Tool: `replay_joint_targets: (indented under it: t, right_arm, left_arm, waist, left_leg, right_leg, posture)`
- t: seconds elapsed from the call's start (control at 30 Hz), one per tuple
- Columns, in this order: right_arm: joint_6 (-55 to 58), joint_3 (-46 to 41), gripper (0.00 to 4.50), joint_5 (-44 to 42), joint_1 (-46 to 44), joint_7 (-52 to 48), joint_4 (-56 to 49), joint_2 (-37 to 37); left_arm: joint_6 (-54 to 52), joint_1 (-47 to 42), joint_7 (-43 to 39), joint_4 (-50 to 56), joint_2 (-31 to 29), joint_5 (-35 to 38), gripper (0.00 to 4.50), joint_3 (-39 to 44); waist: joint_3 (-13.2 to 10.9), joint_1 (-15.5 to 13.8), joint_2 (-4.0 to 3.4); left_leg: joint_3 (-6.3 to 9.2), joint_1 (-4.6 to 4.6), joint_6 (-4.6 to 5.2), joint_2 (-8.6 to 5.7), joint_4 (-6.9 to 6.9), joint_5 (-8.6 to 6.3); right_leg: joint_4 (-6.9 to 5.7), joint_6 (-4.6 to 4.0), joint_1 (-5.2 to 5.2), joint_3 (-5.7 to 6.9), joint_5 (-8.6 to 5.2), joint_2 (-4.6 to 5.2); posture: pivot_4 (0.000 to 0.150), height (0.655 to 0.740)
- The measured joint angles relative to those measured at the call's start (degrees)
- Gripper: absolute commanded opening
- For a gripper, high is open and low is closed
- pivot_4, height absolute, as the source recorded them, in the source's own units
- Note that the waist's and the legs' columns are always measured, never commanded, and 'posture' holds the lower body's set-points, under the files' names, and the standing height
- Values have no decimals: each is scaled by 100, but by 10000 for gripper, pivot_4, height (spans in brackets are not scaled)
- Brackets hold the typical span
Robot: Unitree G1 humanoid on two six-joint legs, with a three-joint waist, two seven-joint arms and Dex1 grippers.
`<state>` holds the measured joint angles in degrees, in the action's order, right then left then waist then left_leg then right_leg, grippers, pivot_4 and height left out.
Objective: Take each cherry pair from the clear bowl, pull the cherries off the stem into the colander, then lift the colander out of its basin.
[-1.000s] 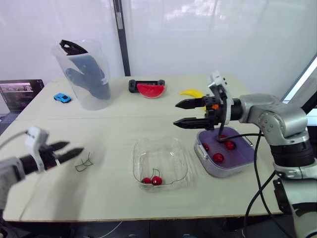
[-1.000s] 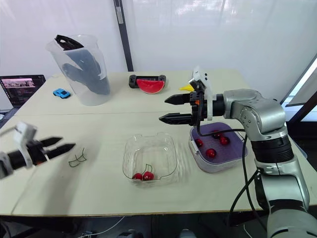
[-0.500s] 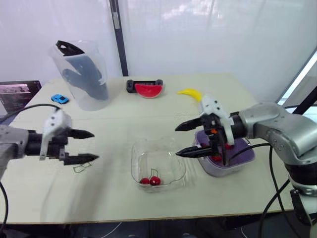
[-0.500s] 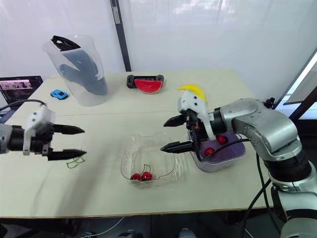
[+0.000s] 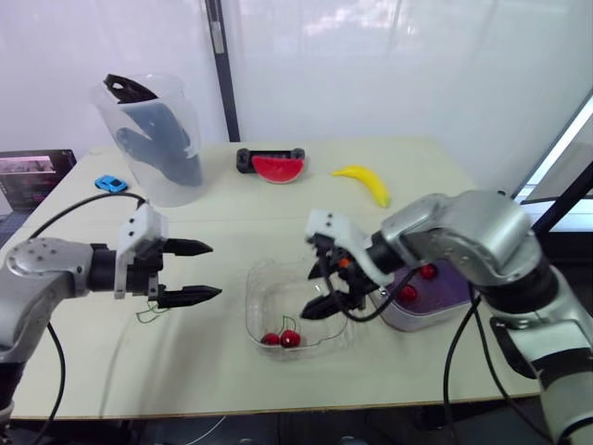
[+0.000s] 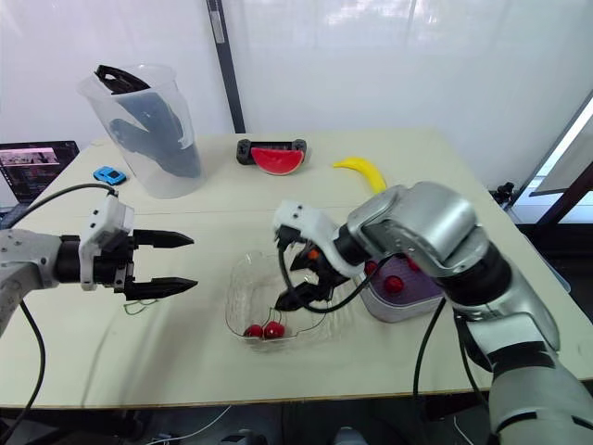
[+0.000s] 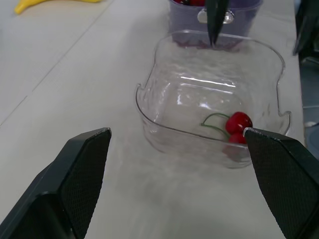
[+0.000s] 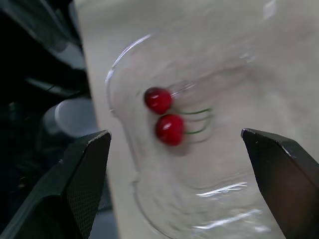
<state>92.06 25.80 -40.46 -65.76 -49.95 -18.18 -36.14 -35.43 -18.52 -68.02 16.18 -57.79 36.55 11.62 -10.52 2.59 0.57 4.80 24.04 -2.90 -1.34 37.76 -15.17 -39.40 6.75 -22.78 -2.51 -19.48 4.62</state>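
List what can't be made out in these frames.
- Colander cherry count: in the eye views the right arm covers part of it; in the left wrist view the top edge cuts it off.
- Stems beside the bowl: the left gripper overlaps them and hides part of their shape.
- Pitcher: the dark item inside can't be identified.

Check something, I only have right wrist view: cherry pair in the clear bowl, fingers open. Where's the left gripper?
Observer: The left gripper is open, hovering over the table on the clear bowl's left, apart from it.
Operator: Colander contents?
Observer: The purple colander, right of the bowl, holds loose cherries.
Operator: Any loose stems?
Observer: Two bare green stems lie on the table by the left gripper.
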Motion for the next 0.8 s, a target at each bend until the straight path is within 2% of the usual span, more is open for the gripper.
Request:
replay_joint_targets:
  t: [0.27, 0.8]
  right_arm:
    - [5, 397, 45000, 202, 347, 1217, 814, 908]
    - [2, 989, 45000, 549, 535, 1874, 839, 1092]
  left_arm:
    - [-28, 312, 323, 317, 53, 71, 44742, 212]
    - [-10, 242, 520, 309, 54, -96, 44742, 73]
  waist:
    - [1, -1, 2]
    - [1, 10, 2]
  left_leg:
    - [2, 0, -1, -1, 5, 1]
    - [2, -1, -1, -1, 4, 1]
  right_leg:
    - [-5, 0, 0, 2, 0, -1]
    - [-6, 0, -1, 2, 0, -5]
  posture:
    - [1500, 7400]
    - [1500, 7400]
